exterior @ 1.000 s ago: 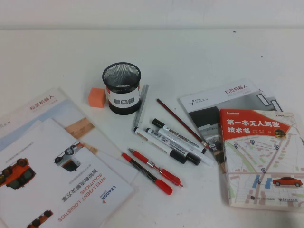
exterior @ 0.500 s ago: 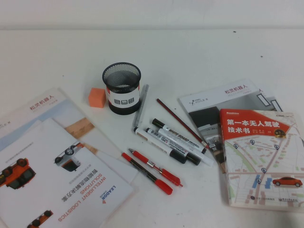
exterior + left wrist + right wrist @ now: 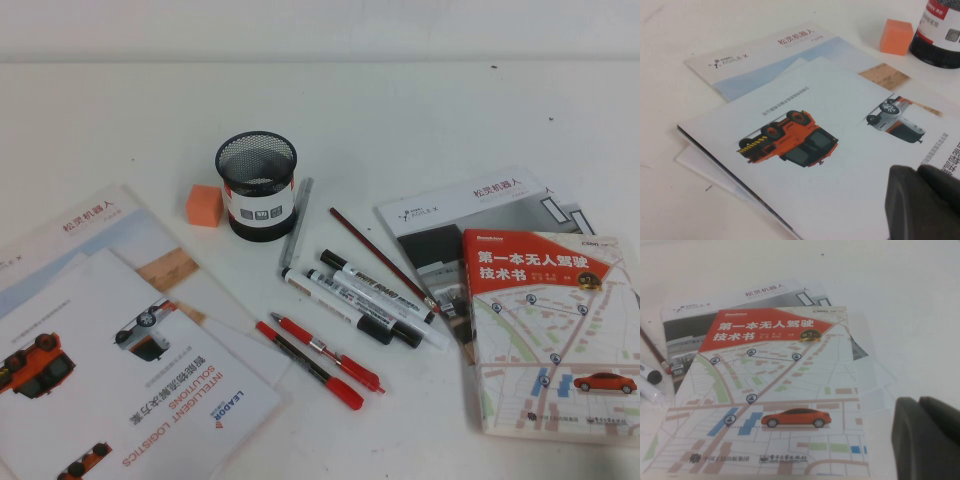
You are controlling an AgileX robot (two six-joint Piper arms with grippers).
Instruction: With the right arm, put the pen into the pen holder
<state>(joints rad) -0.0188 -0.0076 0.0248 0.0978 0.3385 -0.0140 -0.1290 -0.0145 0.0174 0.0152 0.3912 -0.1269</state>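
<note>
Nothing of the task looks done yet. The pen (image 3: 305, 364), thin black barrel with red ends, lies flat on the white bench (image 3: 420, 120), touching or just beside the red pen with the clear and silver middle (image 3: 327, 352), at the near end of the cluster of writing tools. The pen holder (image 3: 257, 185), a black wire-mesh cup with a white label band, stands upright and appears empty, well apart from the pen, farther back and to the left. Between them lie the white-barrelled markers (image 3: 365, 298), a grey pen (image 3: 295, 222) resting next to the holder, and a dark red pencil (image 3: 380, 258).

Neither arm shows in the high view. The right hand (image 3: 930, 440) hovers over the bench just right of the near part of the map-covered book (image 3: 775, 405), its dark fingers close together with only a thin seam between them, grasping nothing. The left hand (image 3: 922, 200) hangs over the brochure with the orange vehicle (image 3: 805, 150), likewise clenched and empty, and looks parked.

Everything remains: the right arm must reach left across the book to the pen, spread its fingers, grasp, lift, carry it over the holder and drop it in. The neighbouring red pen, lying so close, may complicate a clean pick.
</note>
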